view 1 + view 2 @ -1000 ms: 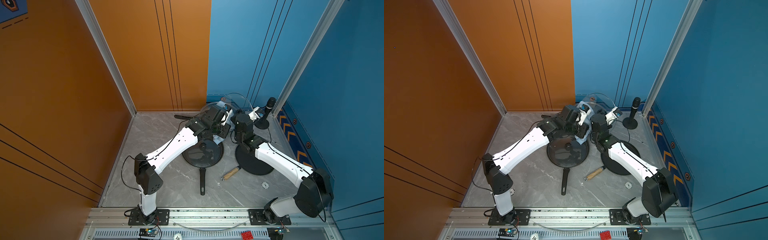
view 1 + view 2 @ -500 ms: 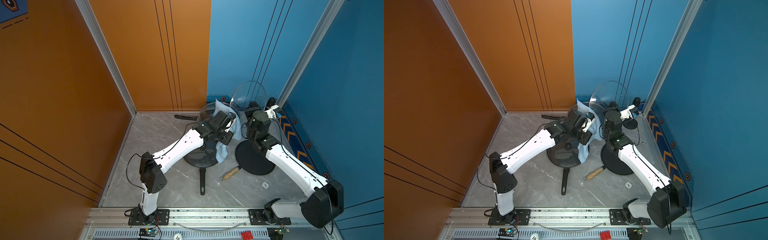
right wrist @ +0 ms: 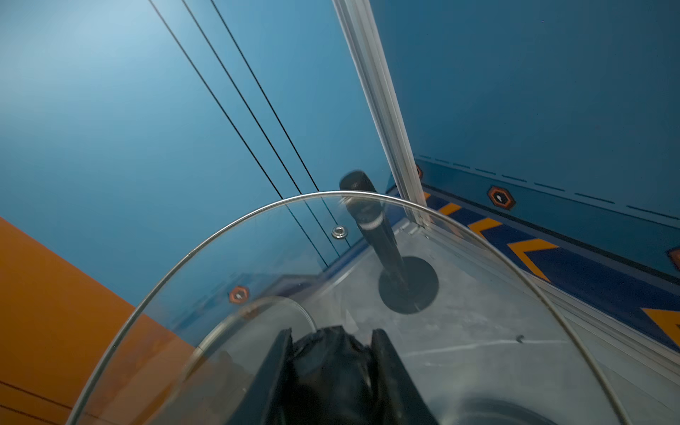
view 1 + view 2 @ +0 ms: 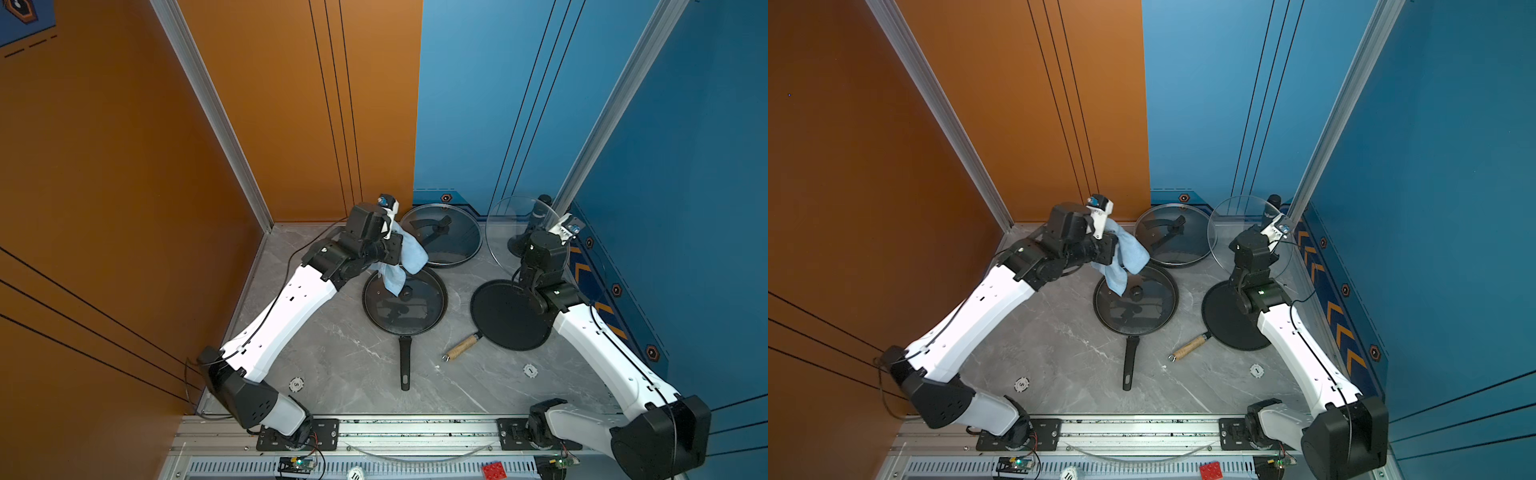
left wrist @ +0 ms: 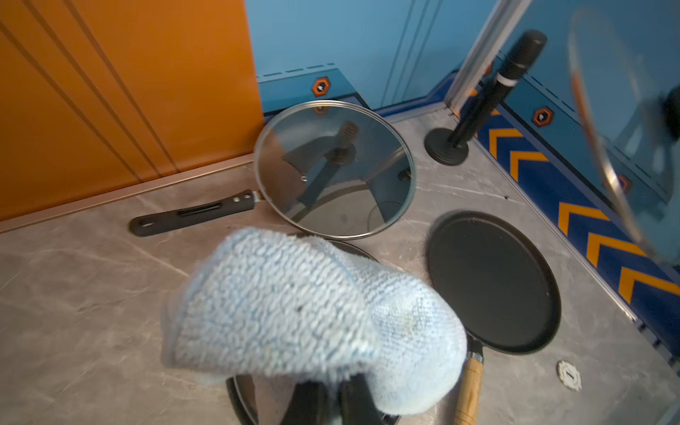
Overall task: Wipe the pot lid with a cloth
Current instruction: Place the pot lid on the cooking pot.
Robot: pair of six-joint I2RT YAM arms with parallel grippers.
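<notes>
Right of centre in both top views, the right fingers (image 3: pixel 274 371) clamp the knob (image 3: pixel 327 349), the safest hold, of the near-upright pot lid (image 4: pixel 505 237): rigid, slippery, breakable glass. The left fingers (image 5: pixel 358 401) pinch the soft, light cloth (image 4: pixel 411 255) mid-frame.

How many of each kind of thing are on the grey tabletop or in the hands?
Clear round glass lids: 3
Black round pans: 3
Light-blue microfibre cloth: 1
Black upright post on round base: 1
White round tokens: 2
Total: 10
</notes>
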